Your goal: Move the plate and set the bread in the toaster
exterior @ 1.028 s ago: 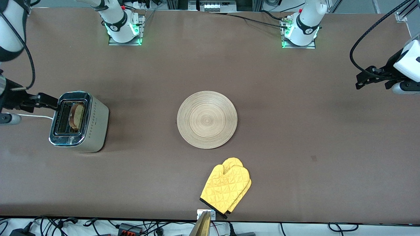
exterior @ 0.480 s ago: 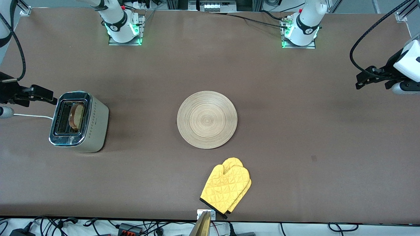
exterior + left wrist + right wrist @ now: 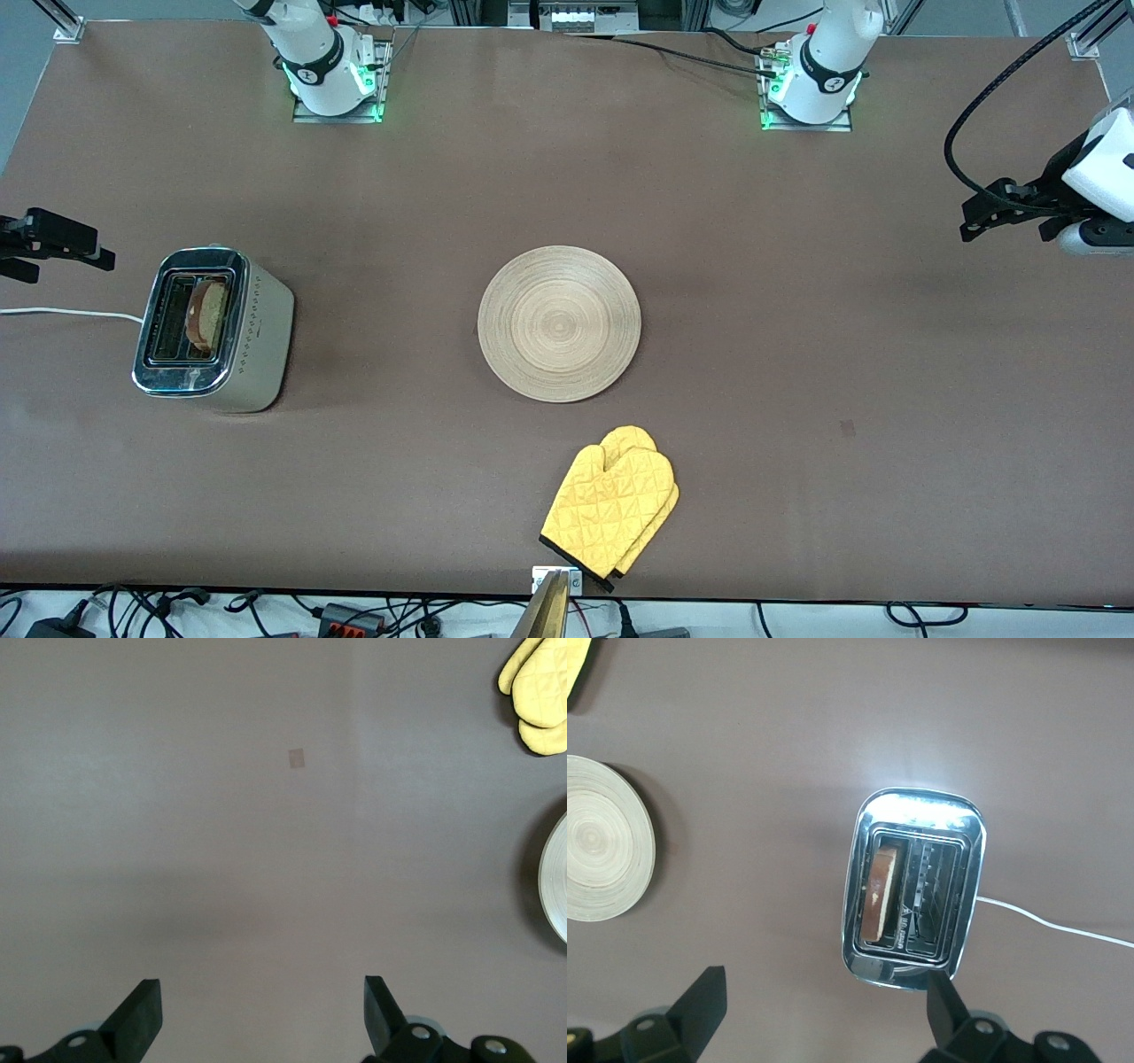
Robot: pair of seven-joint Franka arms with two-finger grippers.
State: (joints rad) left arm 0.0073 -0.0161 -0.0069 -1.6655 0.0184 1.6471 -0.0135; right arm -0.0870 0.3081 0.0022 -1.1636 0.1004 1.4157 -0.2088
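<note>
Brown matte bench point(image 3: 797, 372) carries a quilted yellow mitt point(image 3: 611, 509) nearest, then the ring-grained wooden plate point(image 3: 559, 323) and chrome-topped toaster point(image 3: 213, 330) with the bread point(image 3: 205, 315) now slotted, while my right claw point(image 3: 53, 244) has withdrawn, empty and spread wide, and my left claw point(image 3: 997, 211) waits likewise.

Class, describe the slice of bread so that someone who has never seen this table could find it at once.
Start at the brown table and go to the right arm's end, where a boxy toaster with beige sides and a chrome top stands. The bread stands on edge in one of its two slots, the one closer to the wooden plate. Its pale face and brown crust mark it out; the other slot is empty.
</note>
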